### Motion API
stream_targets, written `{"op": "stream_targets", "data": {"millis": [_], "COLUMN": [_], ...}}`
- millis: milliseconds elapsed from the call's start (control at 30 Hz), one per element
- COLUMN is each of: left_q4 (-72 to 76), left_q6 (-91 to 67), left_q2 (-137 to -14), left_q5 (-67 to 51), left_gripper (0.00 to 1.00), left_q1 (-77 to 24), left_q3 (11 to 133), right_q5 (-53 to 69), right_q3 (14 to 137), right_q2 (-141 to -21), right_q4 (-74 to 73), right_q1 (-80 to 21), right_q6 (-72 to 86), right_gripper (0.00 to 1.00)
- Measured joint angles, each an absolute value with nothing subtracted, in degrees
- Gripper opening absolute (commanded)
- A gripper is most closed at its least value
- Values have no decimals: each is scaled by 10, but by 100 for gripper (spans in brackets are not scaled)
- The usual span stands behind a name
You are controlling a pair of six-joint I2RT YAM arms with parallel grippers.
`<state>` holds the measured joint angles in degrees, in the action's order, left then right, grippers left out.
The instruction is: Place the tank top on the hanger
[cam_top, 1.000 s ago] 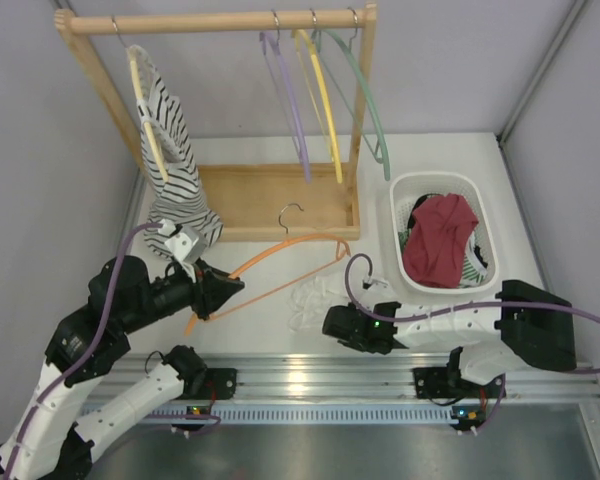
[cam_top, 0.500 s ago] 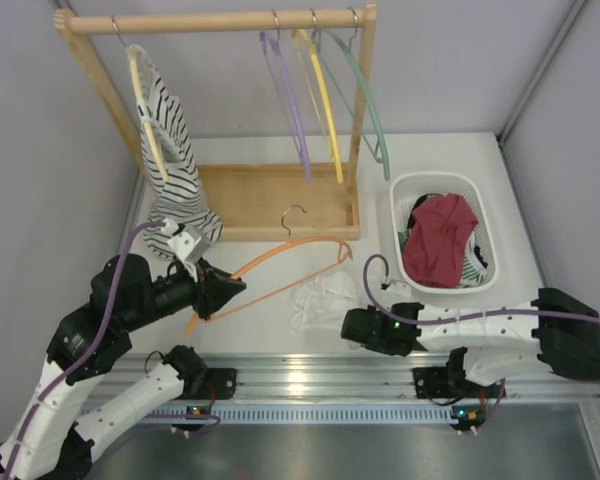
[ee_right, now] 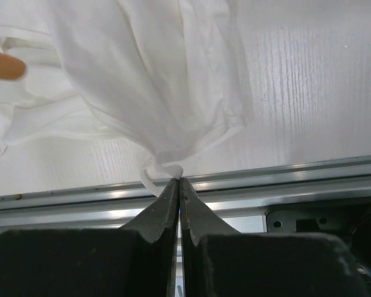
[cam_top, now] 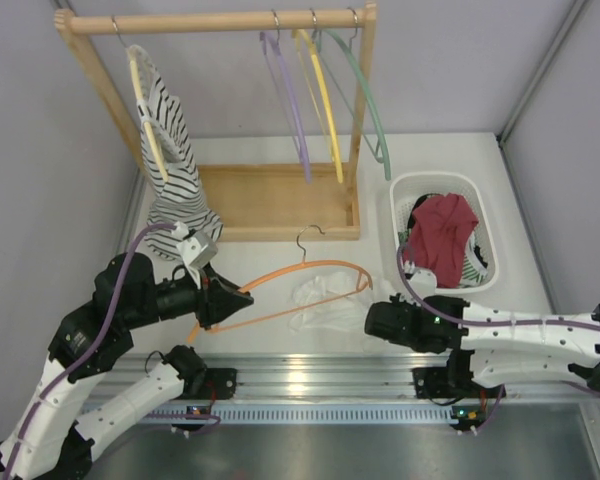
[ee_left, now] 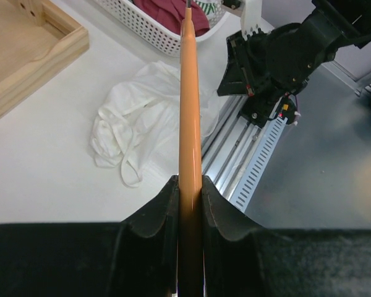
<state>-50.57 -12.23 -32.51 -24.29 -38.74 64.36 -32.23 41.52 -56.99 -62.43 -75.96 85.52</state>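
Note:
The white tank top [cam_top: 325, 300] lies crumpled on the table near the front edge. It also shows in the left wrist view [ee_left: 142, 117] and the right wrist view [ee_right: 142, 80]. My right gripper [cam_top: 370, 318] [ee_right: 178, 181] is shut, pinching the top's near edge at its fingertips, and the fabric is pulled taut toward them. My left gripper [cam_top: 242, 297] [ee_left: 190, 185] is shut on the orange hanger [cam_top: 280, 272] [ee_left: 190, 93] at one arm end. It holds the hanger out over the tank top, wire hook toward the rack.
A wooden rack [cam_top: 280, 200] stands at the back with a striped top [cam_top: 175, 170] on a hanger, plus purple [cam_top: 290, 110], yellow [cam_top: 325, 110] and green [cam_top: 370, 110] hangers. A white basket [cam_top: 400, 195] at the right holds a dark red garment [cam_top: 440, 240]. A metal rail [cam_top: 310, 375] runs along the front.
My right arm has swung right and pulled the tank top's edge with it. My left gripper has shifted the hanger to the right, over the top.

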Motion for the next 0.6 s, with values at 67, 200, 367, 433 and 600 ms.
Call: {"op": "stream_targets", "data": {"millis": [67, 200, 367, 433, 600], "left_q4": [-509, -516, -518, -518, -527], "left_q6": [-124, -123, -123, -124, -123], "left_q2": [-325, -325, -325, -325, -325], "left_q5": [-257, -280, -309, -320, -333], "left_gripper": [0, 0, 0, 0, 0], "left_q1": [-387, -387, -387, -387, -387], "left_q3": [644, 644, 642, 637, 615], "right_q5": [-332, -346, -354, -354, -356], "right_q3": [430, 459, 471, 474, 493], "right_q2": [-563, -559, -554, -548, -544], "right_q4": [-641, -664, -677, -682, -686], "right_q1": [-760, -760, -758, -756, -752], "right_q6": [849, 835, 811, 800, 779], "right_gripper": [0, 0, 0, 0, 0]}}
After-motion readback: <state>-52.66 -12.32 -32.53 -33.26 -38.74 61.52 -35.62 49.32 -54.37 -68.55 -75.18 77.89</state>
